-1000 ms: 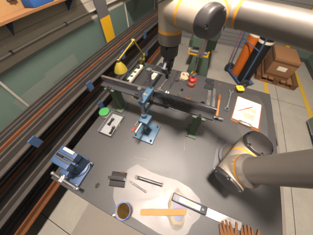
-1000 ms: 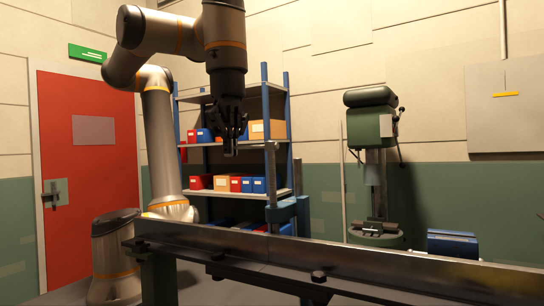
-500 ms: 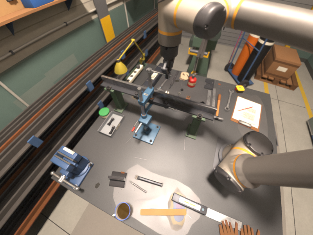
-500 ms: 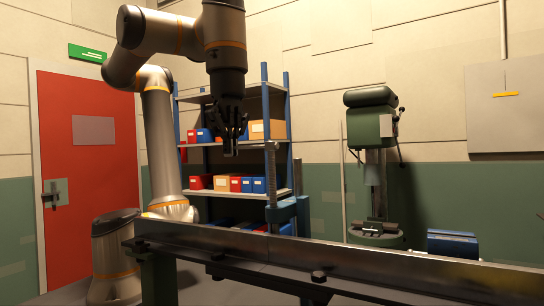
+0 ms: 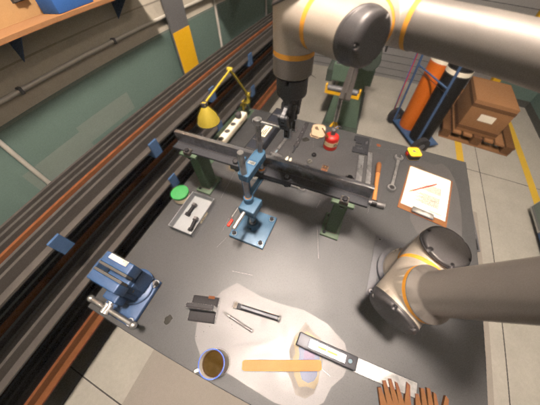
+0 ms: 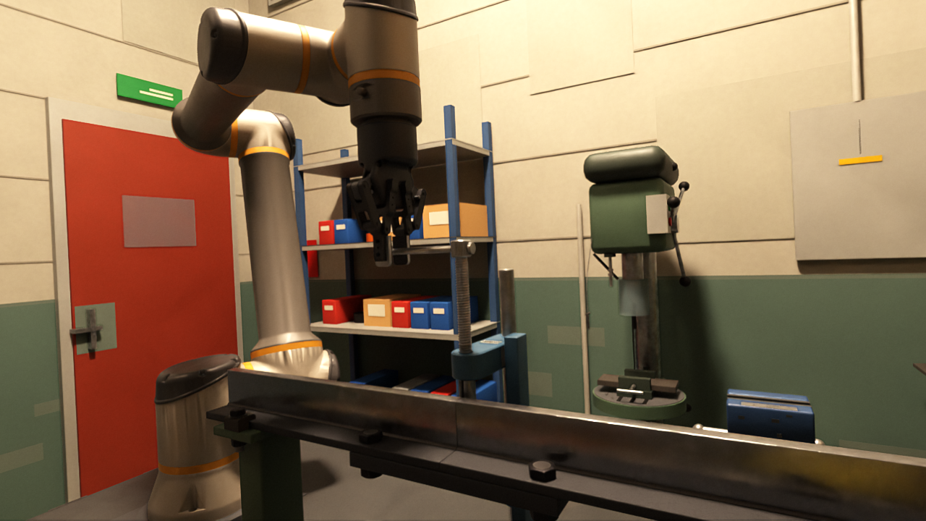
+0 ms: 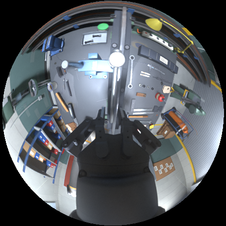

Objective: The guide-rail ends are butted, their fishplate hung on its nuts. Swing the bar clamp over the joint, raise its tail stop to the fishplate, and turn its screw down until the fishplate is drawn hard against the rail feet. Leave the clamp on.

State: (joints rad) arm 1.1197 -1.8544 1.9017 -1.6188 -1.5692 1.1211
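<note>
The fishplate hangs under the rail joint, mostly hidden behind the rail foot. The two dark steel guide rails butt end to end on green stands. The blue bar clamp stands on its post with its head over the joint. Its threaded screw rises upright, capped by a round head. The tail stop sits low on the post. My gripper hangs above the rail, beside the screw's top. It is open and holds nothing.
Behind the rail lie a power strip, a yellow lamp, a red extinguisher and wrenches. A bolt tray and a green lid sit left of the clamp. A blue vise, a cup and hand tools occupy the near table.
</note>
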